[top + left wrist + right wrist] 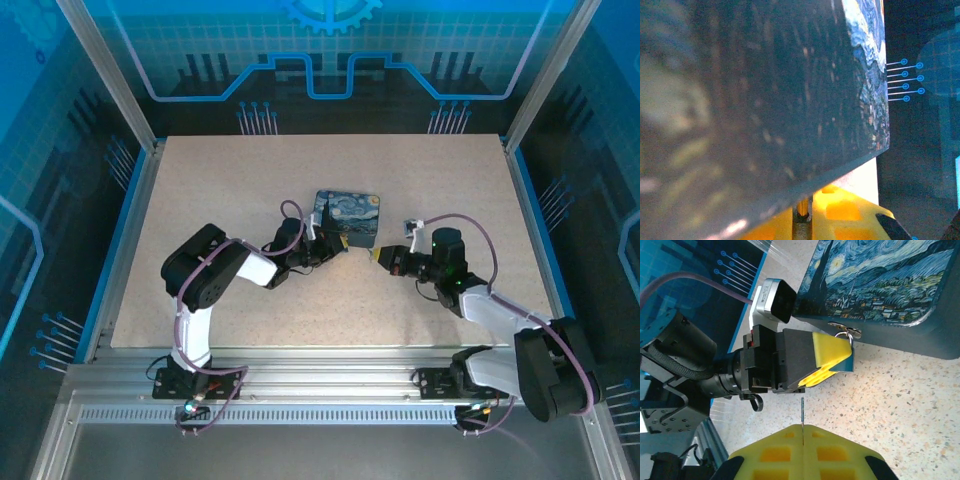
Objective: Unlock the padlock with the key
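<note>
Mid beige tabletop (pixel 450 180) between blue walls (pixel 330 60), left tool (pixel 846 355) clamps padlock (pixel 852 365), right tool (pixel 802 432) key (pixel 802 412)

Box (pixel 880 280): swirling blue-and-yellow night-sky painting on the lid, dark teal sides. Bench (pixel 900 405): beige, finely speckled; fingers (pixel 832 352): yellow on black mounts; key (pixel 802 412): grey. Cables (pixel 690 276): purple; surrounding walls (pixel 60 150): blue with lighter circuit-line pattern.

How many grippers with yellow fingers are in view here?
2. The left gripper is at the painted box's near-left edge; the right gripper is just right of it, over the table.
</note>
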